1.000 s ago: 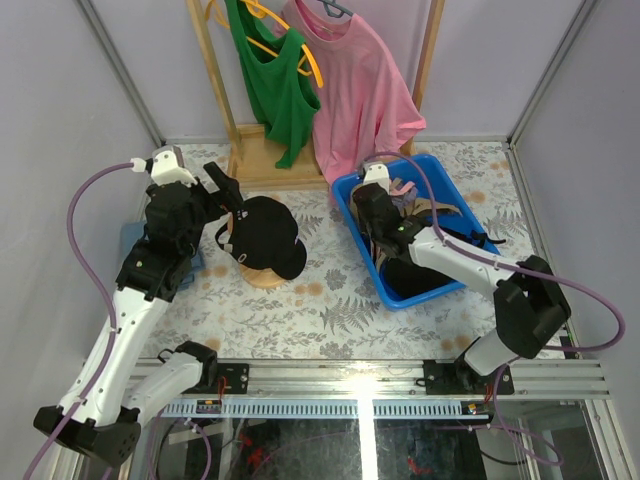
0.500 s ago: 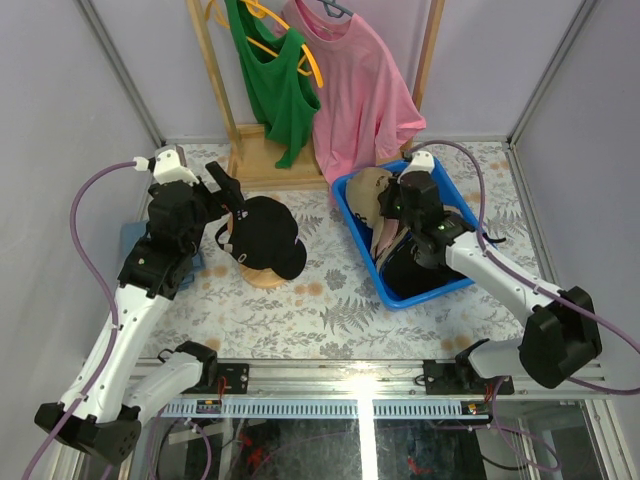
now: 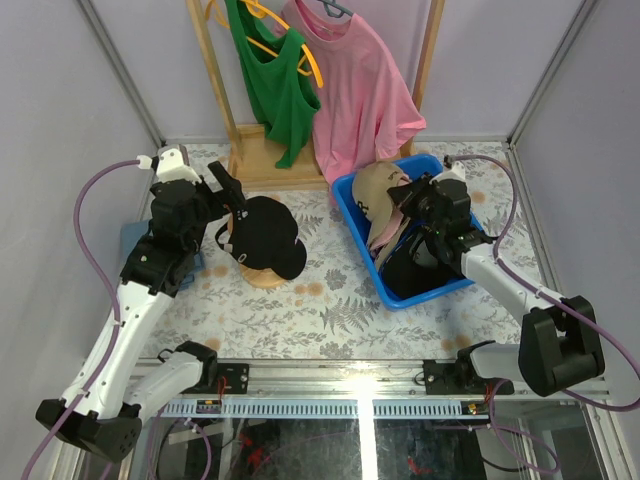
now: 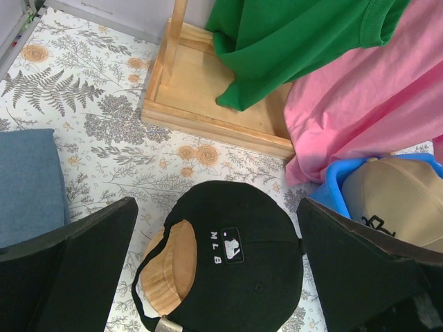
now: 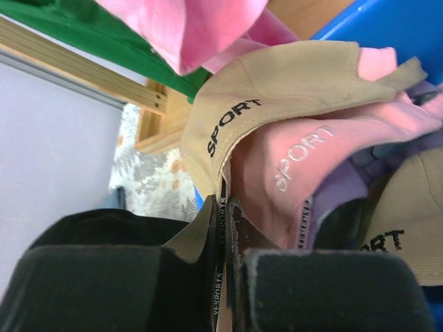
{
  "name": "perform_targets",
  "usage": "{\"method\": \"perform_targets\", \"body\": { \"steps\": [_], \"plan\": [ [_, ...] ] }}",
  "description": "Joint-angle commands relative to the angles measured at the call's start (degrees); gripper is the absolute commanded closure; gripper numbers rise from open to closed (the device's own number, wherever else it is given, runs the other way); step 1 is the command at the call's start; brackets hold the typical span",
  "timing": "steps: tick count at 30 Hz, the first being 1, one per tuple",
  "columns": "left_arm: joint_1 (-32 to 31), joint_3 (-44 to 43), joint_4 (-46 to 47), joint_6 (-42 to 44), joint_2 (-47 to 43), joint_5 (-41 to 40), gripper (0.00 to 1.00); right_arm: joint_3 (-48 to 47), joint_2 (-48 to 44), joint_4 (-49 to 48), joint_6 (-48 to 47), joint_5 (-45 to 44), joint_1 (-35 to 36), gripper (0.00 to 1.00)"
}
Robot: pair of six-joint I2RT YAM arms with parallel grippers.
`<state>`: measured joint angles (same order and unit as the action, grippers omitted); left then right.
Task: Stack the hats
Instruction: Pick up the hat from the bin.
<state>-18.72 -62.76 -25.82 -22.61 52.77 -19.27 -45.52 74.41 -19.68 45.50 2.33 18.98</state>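
Over the fern-print tabletop (image 3: pixel 330 300), my right pincer (image 5: pixel 223 235) is clamped on only the band edge of the tan cap (image 5: pixel 291 83) above the blue bin (image 5: pixel 401 28), so it could slip free or drag the pink cap (image 5: pixel 311 173) along, while my left pincer (image 3: pixel 228 187) hangs wide by the black cap (image 4: pixel 235 256).

Pale lilac walls (image 3: pixel 60 80) enclose a table (image 3: pixel 330 305) covered in fern-print cloth. A wooden clothes rack (image 3: pixel 262 165) stands at the far side, left of centre.
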Motion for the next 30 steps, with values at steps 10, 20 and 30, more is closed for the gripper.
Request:
{"method": "perform_targets", "body": {
  "steps": [10, 20, 30],
  "plan": [
    [-0.27, -0.78, 1.20, 1.60, 0.38, -0.60, 0.00, 2.58, -1.79, -25.44, 14.75, 8.31, -4.85, 1.00],
    [-0.24, -0.69, 1.18, 1.48, 0.40, -0.73, 0.00, 4.29, 1.04, -35.88, 21.77, 12.13, -6.98, 1.00],
    [-0.26, -0.43, 1.13, 1.43, 0.61, -1.25, 0.00, 3.41, 3.61, -41.16, 24.72, 13.86, -7.80, 1.00]
  ]
}}
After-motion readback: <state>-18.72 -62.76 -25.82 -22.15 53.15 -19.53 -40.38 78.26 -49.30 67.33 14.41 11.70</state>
